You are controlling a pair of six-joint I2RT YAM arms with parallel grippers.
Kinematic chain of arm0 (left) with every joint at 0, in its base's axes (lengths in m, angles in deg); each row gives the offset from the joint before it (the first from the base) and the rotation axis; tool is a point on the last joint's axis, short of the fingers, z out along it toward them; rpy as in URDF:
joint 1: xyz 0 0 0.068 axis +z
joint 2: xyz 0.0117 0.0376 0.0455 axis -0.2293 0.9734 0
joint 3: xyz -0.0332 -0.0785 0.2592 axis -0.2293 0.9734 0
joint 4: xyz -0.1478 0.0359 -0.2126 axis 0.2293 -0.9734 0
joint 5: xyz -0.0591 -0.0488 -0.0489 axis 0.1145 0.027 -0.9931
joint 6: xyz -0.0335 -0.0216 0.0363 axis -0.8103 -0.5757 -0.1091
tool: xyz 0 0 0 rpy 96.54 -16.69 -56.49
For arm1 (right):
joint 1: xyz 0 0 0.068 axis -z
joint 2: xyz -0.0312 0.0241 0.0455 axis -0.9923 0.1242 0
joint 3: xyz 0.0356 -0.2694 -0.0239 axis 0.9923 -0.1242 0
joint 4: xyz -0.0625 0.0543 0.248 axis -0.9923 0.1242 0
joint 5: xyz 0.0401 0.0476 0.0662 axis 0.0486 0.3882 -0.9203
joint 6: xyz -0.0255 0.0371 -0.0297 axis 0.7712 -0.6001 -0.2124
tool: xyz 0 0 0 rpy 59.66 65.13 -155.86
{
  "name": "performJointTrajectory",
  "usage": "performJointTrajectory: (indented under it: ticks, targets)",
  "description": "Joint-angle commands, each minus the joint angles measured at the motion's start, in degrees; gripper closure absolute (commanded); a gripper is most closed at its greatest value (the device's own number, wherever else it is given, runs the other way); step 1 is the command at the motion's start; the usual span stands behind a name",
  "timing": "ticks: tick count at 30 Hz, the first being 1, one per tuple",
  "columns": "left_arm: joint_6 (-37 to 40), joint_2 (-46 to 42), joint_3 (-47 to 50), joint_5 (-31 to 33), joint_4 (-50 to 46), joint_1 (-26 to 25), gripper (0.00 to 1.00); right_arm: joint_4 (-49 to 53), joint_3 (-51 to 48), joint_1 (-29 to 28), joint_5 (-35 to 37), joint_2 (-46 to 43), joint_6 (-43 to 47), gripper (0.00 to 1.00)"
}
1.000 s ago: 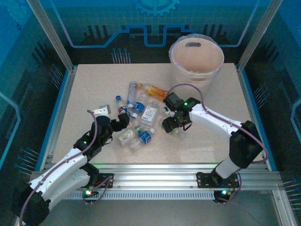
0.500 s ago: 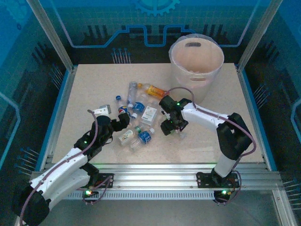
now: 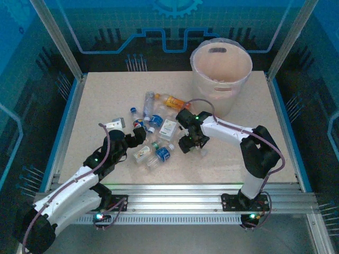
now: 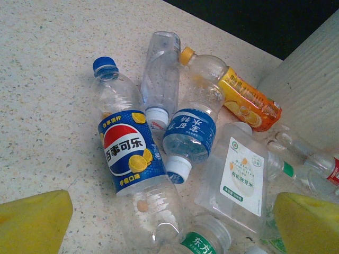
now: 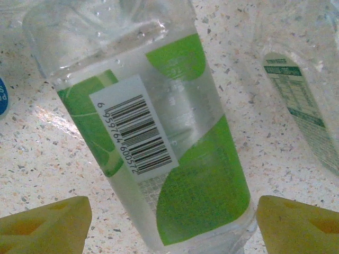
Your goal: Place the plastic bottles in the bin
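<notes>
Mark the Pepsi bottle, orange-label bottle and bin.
Blue-label plastic Pepsi bottle [image 4: 130, 153]: left wrist view, label.
Orange-label plastic bottle [image 4: 250, 100]: left wrist view, label.
Round whitish plastic bin [image 3: 239, 95]: top view, front wall.

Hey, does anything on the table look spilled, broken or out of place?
Nothing spilled or broken. The plastic bottles lie on their sides in a loose heap mid-table, some overlapping; the bin stands upright beyond them.
</notes>
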Motion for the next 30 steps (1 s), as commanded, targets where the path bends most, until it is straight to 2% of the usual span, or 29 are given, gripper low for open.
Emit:
performJointTrajectory:
  ticks: [1,17,25,30]
  targets:
    - [0.1,0.0,0.8,-0.3,1.2,0.4,0.01,0.3,0.5,-1.0,-0.1,1.6,0.0,0.16]
    - [0.2,0.1,0.8,-0.2,0.9,0.3,0.01,-0.7,2.2,-1.5,1.4,6.6,0.5,0.15]
    - [0.3,0.0,0.7,-0.2,0.9,0.4,0.01,-2.0,2.4,-1.7,0.8,7.8,0.9,0.20]
    - [0.3,-0.1,0.8,-0.1,0.9,0.3,0.01,-2.0,2.5,-1.7,0.8,8.2,0.8,0.27]
